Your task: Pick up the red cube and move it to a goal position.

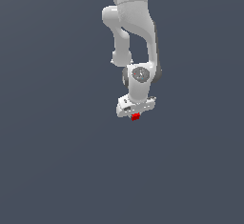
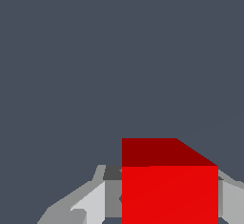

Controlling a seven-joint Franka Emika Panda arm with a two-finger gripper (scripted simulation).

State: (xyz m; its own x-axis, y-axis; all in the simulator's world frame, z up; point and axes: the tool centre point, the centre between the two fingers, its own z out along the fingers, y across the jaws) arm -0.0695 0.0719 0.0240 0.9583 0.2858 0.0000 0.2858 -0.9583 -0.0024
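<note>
Flat slate-grey ground point(image 1: 52, 170) fills both views, plain and unmarked everywhere. Moving toward the middle of the exterior view, my white arm point(image 1: 131, 23) hangs down from the upper edge, bends at its joints and ends in my gripper point(image 1: 136, 117), which points downward. Between its fingers sits the red cube point(image 1: 136, 117), just under the white hand body, far narrower than the hand. In the wrist view the red cube point(image 2: 169, 194) looms large, with a grey finger point(image 2: 97, 201) pressed against one side and another finger point(image 2: 232, 199) against the other, so my gripper is clamped on it.
</note>
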